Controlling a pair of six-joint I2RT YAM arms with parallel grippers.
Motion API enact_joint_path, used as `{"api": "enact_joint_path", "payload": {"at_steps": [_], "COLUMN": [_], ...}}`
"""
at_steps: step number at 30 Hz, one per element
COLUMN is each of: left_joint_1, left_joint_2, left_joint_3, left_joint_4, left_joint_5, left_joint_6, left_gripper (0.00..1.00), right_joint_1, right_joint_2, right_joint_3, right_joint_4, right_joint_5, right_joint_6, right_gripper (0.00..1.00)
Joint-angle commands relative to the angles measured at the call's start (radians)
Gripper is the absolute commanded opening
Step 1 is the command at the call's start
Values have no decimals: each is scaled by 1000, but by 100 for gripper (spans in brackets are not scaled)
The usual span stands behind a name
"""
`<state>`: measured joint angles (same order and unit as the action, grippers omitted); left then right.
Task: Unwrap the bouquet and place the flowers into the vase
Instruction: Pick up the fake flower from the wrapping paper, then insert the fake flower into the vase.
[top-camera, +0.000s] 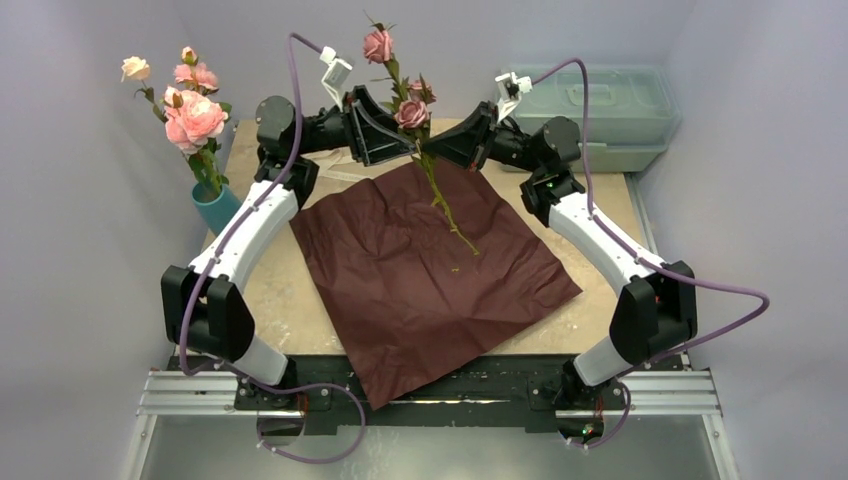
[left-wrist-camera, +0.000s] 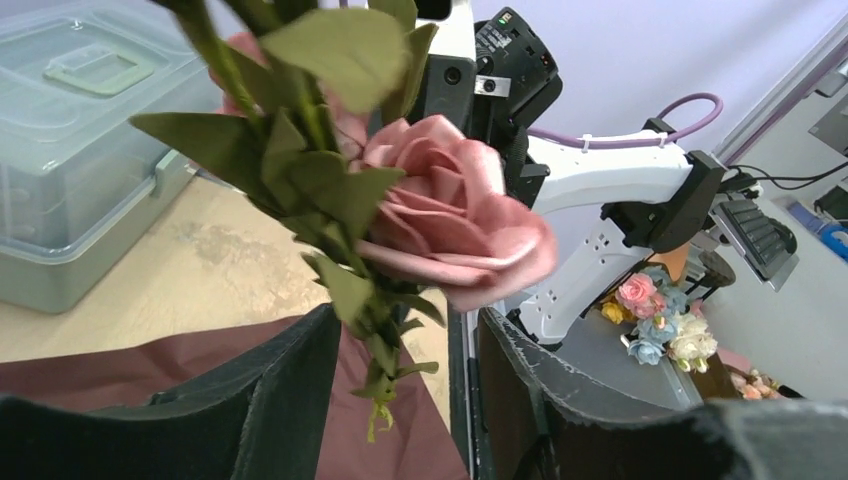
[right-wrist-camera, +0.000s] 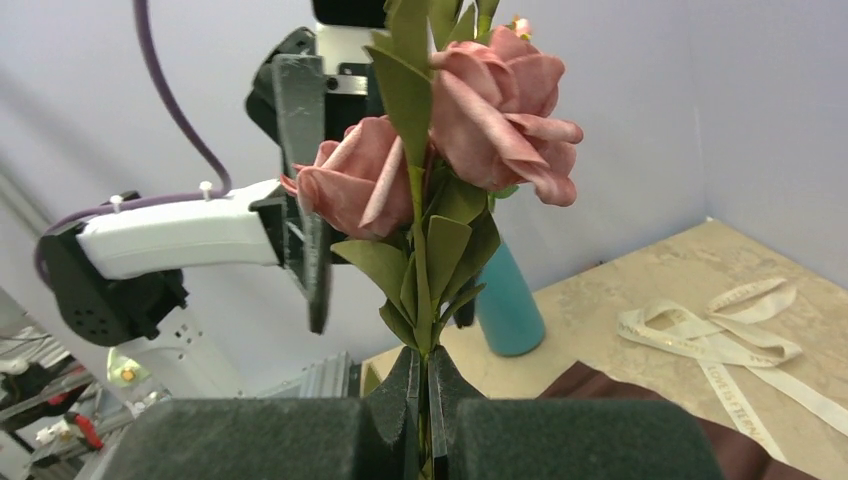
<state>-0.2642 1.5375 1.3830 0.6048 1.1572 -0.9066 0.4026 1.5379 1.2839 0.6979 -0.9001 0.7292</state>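
My right gripper (right-wrist-camera: 423, 385) is shut on the green stem of a spray of dusky-pink roses (right-wrist-camera: 500, 100) and holds it upright above the far edge of the unfolded maroon paper (top-camera: 430, 270). In the top view that spray (top-camera: 412, 112) stands between the two grippers. My left gripper (left-wrist-camera: 410, 390) has its jaws apart, one on each side of the leafy stem (left-wrist-camera: 375, 350) just below a rose (left-wrist-camera: 450, 220), without visibly pressing on it. The teal vase (top-camera: 215, 207) at the left edge of the table holds several pink and cream flowers (top-camera: 195, 115).
A pale green translucent toolbox (top-camera: 600, 110) stands at the back right. A cream ribbon (right-wrist-camera: 720, 340) lies loose on the tabletop beside the paper. The violet walls close in on the left, back and right.
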Motion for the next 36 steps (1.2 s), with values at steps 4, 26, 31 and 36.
{"api": "enact_joint_path", "payload": {"at_steps": [4, 26, 31, 36], "left_joint_1": [-21, 46, 129, 242], "left_joint_2": [37, -61, -179, -300], "left_joint_3": [78, 251, 210, 197], "left_joint_4": [30, -559, -825, -1120], "left_joint_5": [-35, -53, -78, -123], "left_joint_6": [-5, 448, 657, 892], "left_gripper": [37, 0, 0, 0], "right_joint_1": [-4, -34, -56, -64], "right_joint_2": [10, 84, 81, 84], "right_joint_3": [0, 52, 70, 95], "right_joint_4": [158, 130, 17, -91], "right_joint_5": [-121, -176, -188, -196], "right_joint_6": [96, 143, 56, -37], "right_gripper": [0, 72, 85, 93]}}
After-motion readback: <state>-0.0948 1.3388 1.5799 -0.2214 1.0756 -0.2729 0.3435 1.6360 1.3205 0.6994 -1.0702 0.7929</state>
